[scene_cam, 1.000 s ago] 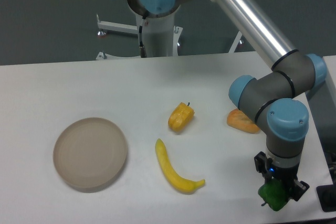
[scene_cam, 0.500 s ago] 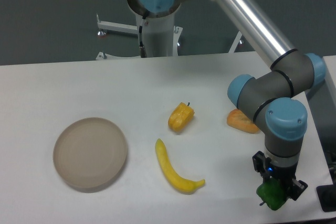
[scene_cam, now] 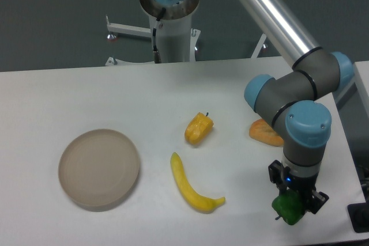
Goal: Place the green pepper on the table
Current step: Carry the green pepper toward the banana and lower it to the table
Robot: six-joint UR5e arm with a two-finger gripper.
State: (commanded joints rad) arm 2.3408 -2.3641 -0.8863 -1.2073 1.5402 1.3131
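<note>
The gripper (scene_cam: 291, 204) was seen pointing down at a slight tilt over the near right part of the table (scene_cam: 86, 90), its fingers closed on the green pepper (scene_cam: 286, 209); the pepper was held between them at the gripper's tip, close above the white surface, though whether it touched the surface could not be told; a short dark stem was seen at the pepper's lower left. The pepper was positioned near the table's front edge and not far from its right edge, where a dark object (scene_cam: 358, 219) was cut off by the frame corner.

An orange pepper piece (scene_cam: 264, 132) was found behind the gripper, partly hidden by the arm's grey and blue joints; a yellow pepper (scene_cam: 198, 129) was placed near the table's middle, well apart from the gripper; a banana (scene_cam: 192, 185) was laid to the left of the gripper, its near tip pointed toward it, with bare tabletop between the two. A round beige plate (scene_cam: 99, 168) was set far to the left, close to the front edge.

Open white surface was seen along the back of the table and between the plate and the banana; a strip of open surface was also left between the banana and the held pepper.
</note>
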